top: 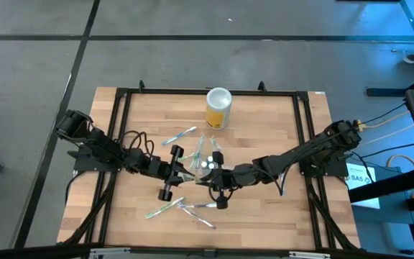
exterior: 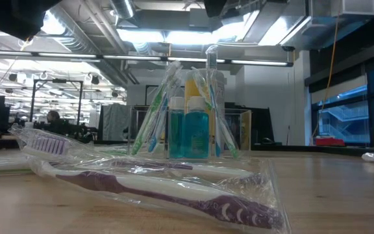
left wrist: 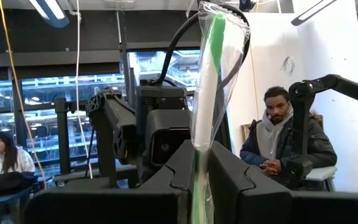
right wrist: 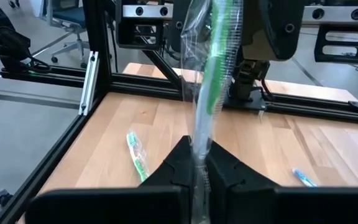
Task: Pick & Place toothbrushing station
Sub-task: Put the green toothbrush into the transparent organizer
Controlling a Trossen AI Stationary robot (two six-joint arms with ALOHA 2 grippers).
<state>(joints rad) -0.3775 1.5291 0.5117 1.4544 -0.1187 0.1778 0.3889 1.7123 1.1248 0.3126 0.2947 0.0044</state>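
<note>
My two grippers meet fingertip to fingertip above the table's middle: the left gripper and the right gripper. Both are shut on a green toothbrush in a clear wrapper, which stands upright between them. The toothbrushing station is a clear container with wrapped brushes and blue bottles in it. It stands on its base just beyond the grippers. No gripper touches it. My left gripper pinches the wrapped green toothbrush between its two fingers, across the handle. The brush rises upright above the fingers, clear of the table. My right gripper pinches the wrapper and the handle's lower part between its two fingers, coming from the table's right side. The brush stands up from them.
A yellow canister with a white lid stands at the table's far middle. Loose wrapped toothbrushes lie around, and a purple one close to the low camera. Beyond the table sit two people.
</note>
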